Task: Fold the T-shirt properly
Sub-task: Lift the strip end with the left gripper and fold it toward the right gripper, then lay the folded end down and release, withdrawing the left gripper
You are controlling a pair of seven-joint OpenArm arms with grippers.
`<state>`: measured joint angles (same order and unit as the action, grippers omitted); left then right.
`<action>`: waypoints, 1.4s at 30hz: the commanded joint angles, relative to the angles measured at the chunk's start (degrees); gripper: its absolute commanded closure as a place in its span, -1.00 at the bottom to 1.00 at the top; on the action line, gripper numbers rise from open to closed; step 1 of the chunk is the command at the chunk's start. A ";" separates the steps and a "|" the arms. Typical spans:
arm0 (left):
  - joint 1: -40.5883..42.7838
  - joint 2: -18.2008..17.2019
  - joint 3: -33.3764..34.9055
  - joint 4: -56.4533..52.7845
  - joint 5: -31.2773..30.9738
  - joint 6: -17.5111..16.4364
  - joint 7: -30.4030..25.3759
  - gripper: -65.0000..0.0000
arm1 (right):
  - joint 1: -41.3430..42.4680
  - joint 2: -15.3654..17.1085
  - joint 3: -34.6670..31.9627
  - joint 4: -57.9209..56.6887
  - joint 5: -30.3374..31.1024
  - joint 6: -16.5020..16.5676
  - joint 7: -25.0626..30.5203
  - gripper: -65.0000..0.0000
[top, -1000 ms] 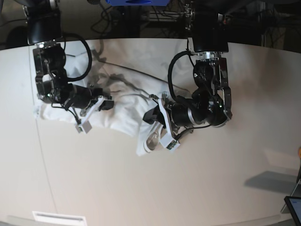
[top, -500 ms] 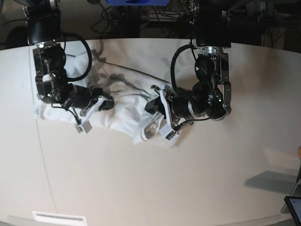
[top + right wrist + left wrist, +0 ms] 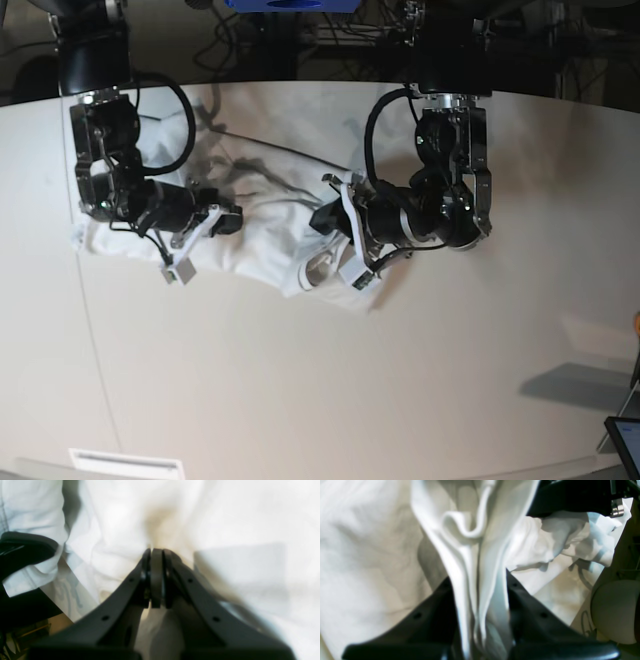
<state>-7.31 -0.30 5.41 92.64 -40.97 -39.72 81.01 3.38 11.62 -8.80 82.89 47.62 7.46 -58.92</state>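
My left gripper (image 3: 482, 620) pinches a bunched fold of the T-shirt (image 3: 265, 235), crumpled mid-table (image 3: 300, 400); my right gripper (image 3: 156, 577) is closed, seemingly empty. I'd drag slowly, keeping the cloth taut.

T-shirt (image 3: 265, 235) soft matt white cloth, creased; tabletop (image 3: 300, 400) smooth, off-white, matt.

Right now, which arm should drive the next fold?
Left, probably. The left gripper is clamped on a bunch of the T-shirt; the right gripper is shut, apparently on nothing.
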 commanded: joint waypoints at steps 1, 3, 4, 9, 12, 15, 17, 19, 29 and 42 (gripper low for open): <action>-1.00 0.34 0.08 1.12 -1.45 -0.28 -1.01 1.00 | 0.54 0.12 -0.04 -0.04 -1.42 -0.39 -0.47 0.94; -1.00 0.51 0.08 1.12 -1.45 -0.28 -1.01 1.00 | 0.54 0.12 -0.04 -0.04 -1.42 -0.39 -0.47 0.94; -1.08 0.78 0.08 1.12 -1.45 -0.28 -1.01 0.99 | 0.45 0.12 -0.04 -0.04 -1.42 -0.39 -0.47 0.94; -1.17 1.57 0.00 0.77 -4.17 -0.28 -1.01 0.98 | 0.45 0.12 -0.04 -0.04 -1.42 -0.39 -0.47 0.94; -1.96 1.66 0.08 0.68 -8.22 -0.28 -1.01 0.98 | 0.36 0.12 -0.04 -0.04 -1.42 -0.39 -0.47 0.94; -2.40 1.66 0.08 0.59 -9.36 -0.28 -1.01 0.88 | 0.36 0.12 -0.04 -0.04 -1.42 -0.39 -0.47 0.94; -2.40 1.66 0.08 0.59 -9.36 -0.28 -1.01 0.61 | 0.27 0.12 -0.04 -0.04 -1.42 -0.39 -0.47 0.94; -2.23 1.66 0.08 0.59 -9.45 -0.28 -1.01 0.36 | 0.27 0.12 -0.04 -0.04 -1.42 -0.39 -0.47 0.94; -1.70 1.66 2.90 1.03 -9.97 -0.28 -1.01 0.26 | 0.45 0.12 -0.04 -0.04 -1.42 -0.39 -0.47 0.94; -4.86 0.95 -6.68 1.03 -21.40 -0.28 -1.94 0.27 | 0.18 0.21 -0.04 -0.04 -1.42 -0.39 -0.56 0.94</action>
<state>-10.96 1.02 -1.28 92.51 -60.42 -39.72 80.36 3.31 11.49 -8.80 82.70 47.64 7.49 -58.50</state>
